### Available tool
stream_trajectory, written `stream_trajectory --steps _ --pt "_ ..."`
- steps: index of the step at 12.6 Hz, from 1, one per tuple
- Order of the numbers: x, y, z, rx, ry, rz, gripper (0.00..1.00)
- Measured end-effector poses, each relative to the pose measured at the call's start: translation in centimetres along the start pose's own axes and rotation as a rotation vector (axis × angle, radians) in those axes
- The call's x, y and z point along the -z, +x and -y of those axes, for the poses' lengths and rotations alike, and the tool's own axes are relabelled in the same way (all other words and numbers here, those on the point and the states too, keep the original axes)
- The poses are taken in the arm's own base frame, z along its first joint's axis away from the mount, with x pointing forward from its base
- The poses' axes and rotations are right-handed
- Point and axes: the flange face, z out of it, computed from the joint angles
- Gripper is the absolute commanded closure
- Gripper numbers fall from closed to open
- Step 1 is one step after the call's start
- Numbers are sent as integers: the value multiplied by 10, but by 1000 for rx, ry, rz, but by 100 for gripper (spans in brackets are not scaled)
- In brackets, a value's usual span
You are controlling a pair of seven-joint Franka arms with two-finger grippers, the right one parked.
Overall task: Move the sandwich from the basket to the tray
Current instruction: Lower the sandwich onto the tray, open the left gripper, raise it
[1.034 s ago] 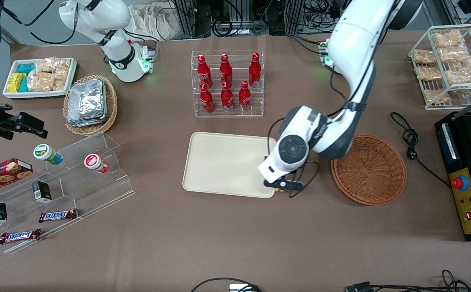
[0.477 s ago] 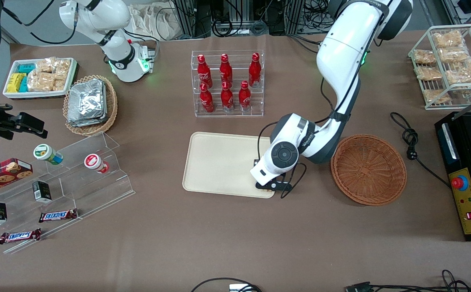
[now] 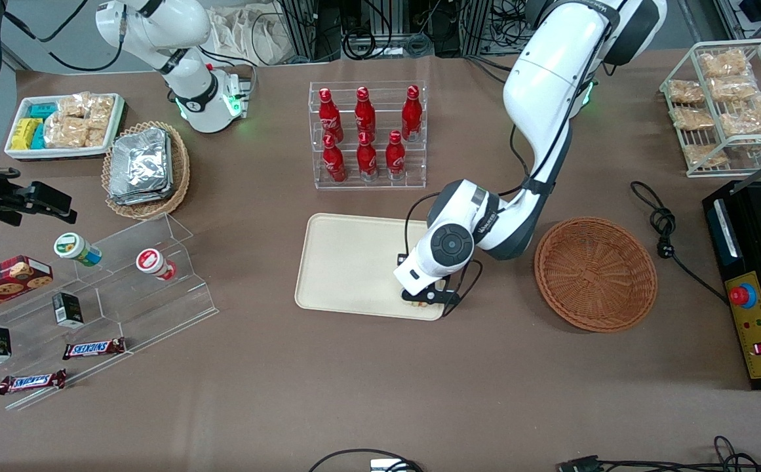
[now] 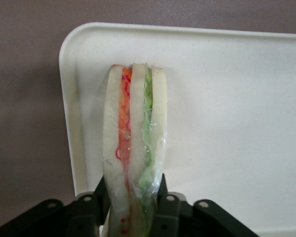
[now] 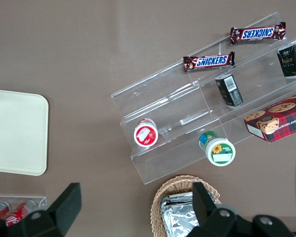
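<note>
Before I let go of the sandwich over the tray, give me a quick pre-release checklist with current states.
1. Grip: gripper shut on the sandwich, fingers on both bread faces. Ok.
2. Position: sandwich over the tray, at a corner near the rim. Ok, but close to the edge.
3. Landing spot: tray surface beneath is bare. Ok.
4. Height above the tray: cannot tell.
5. Basket holds nothing else to move. Ok.
6. Wrapper intact, filling contained. Ok.
</note>
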Motion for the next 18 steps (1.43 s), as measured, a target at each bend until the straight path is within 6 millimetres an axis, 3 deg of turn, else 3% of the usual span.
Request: stream_trajectory --steps 2,4,7,8,10,13,18 --pt "4 2 0 1 -3 -8 0" --pt "23 4 0 1 -13 -28 0" --pt "87 -11 4 -1 -13 -37 0" --pt "108 -18 17 6 -13 -44 0" --pt "139 -38 65 -32 -8 -40 0" --pt "183 -66 162 -32 -10 -8 0" --pt "287 -66 329 189 -7 -30 0"
